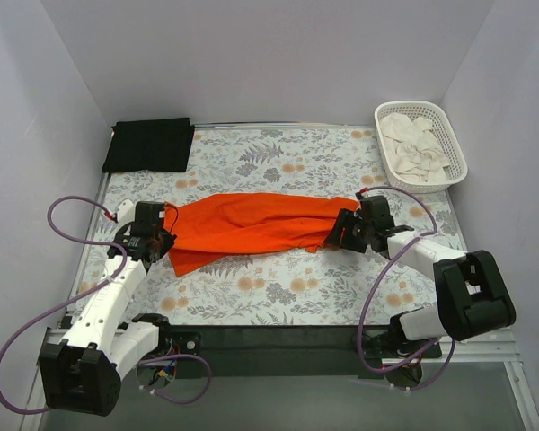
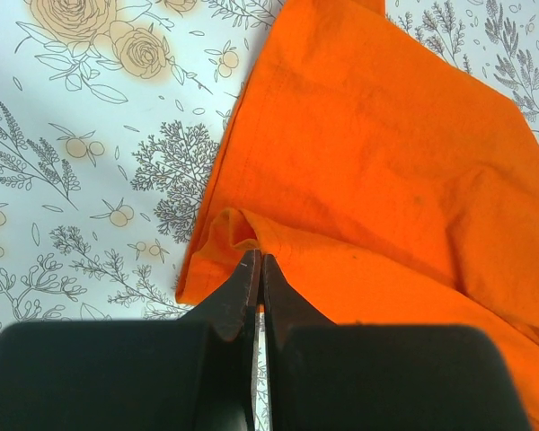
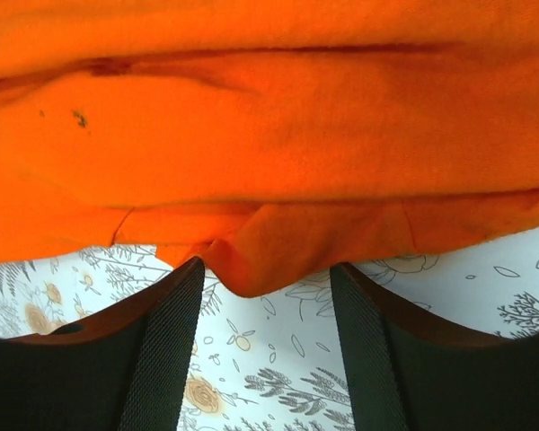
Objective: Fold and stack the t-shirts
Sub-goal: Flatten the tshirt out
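Observation:
The orange t-shirt (image 1: 251,226) lies spread in a long band across the middle of the table. My left gripper (image 1: 168,236) is at its left edge; in the left wrist view my left gripper (image 2: 258,260) is shut on a puckered fold of the orange shirt (image 2: 386,162). My right gripper (image 1: 334,239) is at the shirt's right end. In the right wrist view my right gripper (image 3: 267,269) is open, its fingers either side of a hanging corner of the shirt (image 3: 269,135). The black t-shirt (image 1: 149,144) lies folded at the far left corner.
A white lattice basket (image 1: 455,153) holding white cloths (image 1: 413,148) stands at the far right corner. The floral tablecloth (image 1: 278,287) covers the table. Grey walls close in the left, back and right sides.

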Robot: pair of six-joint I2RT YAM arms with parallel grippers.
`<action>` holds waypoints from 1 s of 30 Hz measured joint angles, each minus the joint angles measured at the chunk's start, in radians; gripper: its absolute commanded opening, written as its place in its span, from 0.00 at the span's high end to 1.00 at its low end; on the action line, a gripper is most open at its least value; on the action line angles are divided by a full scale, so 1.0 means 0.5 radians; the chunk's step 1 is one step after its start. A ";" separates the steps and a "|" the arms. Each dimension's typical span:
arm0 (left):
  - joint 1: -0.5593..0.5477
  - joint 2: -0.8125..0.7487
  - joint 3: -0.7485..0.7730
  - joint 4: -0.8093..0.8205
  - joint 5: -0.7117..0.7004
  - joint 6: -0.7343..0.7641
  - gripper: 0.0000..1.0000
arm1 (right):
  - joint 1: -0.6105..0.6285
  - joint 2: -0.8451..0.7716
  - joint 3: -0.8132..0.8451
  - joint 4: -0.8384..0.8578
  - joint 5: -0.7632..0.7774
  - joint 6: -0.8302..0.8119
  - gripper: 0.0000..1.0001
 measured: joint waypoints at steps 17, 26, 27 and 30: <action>-0.005 0.005 0.213 -0.037 -0.097 0.119 1.00 | -0.352 -0.222 0.593 -0.880 0.201 -0.371 0.82; -0.010 0.030 0.198 0.002 -0.015 0.201 1.00 | -0.442 -0.042 0.681 -1.155 0.279 -0.504 0.55; -0.010 0.043 0.185 0.017 0.005 0.204 1.00 | -0.419 -0.042 0.651 -1.153 0.249 -0.497 0.54; -0.010 0.089 0.158 0.031 0.055 0.208 1.00 | -0.274 -0.074 0.517 -1.098 0.162 -0.433 0.51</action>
